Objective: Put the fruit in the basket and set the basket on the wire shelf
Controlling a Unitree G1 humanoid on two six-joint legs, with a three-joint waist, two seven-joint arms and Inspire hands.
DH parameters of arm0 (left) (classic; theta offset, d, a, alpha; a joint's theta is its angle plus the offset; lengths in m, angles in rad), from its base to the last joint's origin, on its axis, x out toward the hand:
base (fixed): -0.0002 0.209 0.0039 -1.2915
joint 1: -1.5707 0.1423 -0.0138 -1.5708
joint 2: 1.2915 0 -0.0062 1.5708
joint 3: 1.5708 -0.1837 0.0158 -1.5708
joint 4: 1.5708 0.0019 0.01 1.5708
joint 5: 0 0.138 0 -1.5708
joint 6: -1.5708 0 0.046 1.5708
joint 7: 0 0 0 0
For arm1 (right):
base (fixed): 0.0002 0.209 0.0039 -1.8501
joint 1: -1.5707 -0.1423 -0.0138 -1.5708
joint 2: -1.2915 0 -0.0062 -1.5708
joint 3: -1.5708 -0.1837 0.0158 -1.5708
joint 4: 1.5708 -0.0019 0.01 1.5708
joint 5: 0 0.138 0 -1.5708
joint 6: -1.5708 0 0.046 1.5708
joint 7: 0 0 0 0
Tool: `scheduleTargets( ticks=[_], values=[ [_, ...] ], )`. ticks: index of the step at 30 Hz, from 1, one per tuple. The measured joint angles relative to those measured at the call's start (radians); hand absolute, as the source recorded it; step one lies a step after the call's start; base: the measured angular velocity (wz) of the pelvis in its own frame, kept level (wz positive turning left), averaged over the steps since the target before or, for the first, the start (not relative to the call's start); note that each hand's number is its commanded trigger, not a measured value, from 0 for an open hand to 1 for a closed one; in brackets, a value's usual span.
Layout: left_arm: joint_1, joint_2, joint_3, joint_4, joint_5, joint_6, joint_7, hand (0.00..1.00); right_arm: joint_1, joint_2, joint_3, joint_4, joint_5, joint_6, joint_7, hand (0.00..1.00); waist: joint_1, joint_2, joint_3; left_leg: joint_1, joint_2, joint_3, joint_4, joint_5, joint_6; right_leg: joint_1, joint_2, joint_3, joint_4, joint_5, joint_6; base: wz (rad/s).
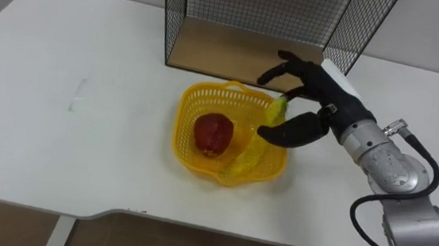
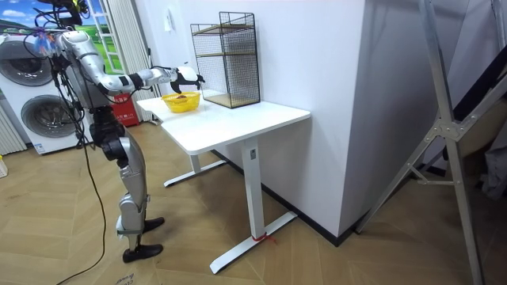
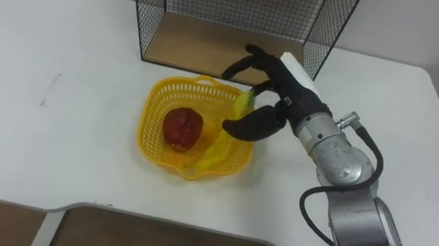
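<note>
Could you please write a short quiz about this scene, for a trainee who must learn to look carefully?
1. True or false: the yellow basket already stands inside the wire shelf.
2. What lies in the basket? A) a red fruit and a banana B) two oranges C) nothing
3. Fill in: the right hand reaches over the basket's rim beside the ___.
Key: 1 false, it is on the table in front of the shelf; 2 A; 3 banana.

The white bench (image 1: 65, 62) carries a yellow basket (image 1: 192, 103) at centre frame and a wire shelf (image 1: 210, 50) at upper centre.
</note>
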Motion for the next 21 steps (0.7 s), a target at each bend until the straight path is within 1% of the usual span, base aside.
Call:
scheduleTargets(
  ticks=[4,13,21],
  values=[
    [0.0,0.0,0.0,-0.003,0.0,0.0,-0.001,0.0,0.002,0.016,0.0,0.0,0.0,0.0,0.0,0.0,0.0,0.0,-0.0003,0.0,0.0,0.0,0.0,0.0,0.0,0.001,0.0,0.0,0.0,0.0,0.0,0.0],
    [0.001,0.0,0.0,-0.003,0.0,0.0,-0.001,0.0,0.005,0.016,0.0,0.0,0.002,0.0,0.0,0.0,0.0,0.001,-0.0005,0.004,0.0,-0.001,0.001,0.0,0.0,0.008,0.0,-0.001,0.0,0.0,0.0,0.0],
    [-0.001,0.0,-0.001,-0.003,-0.002,0.0,0.001,0.0,0.005,0.016,0.0,0.0,0.038,0.0,0.0,0.0,-0.001,0.002,-0.0005,0.007,0.0,-0.005,0.01,0.0,0.0,0.013,0.0,-0.005,0.0,0.0,0.0,0.0]
  ],
)
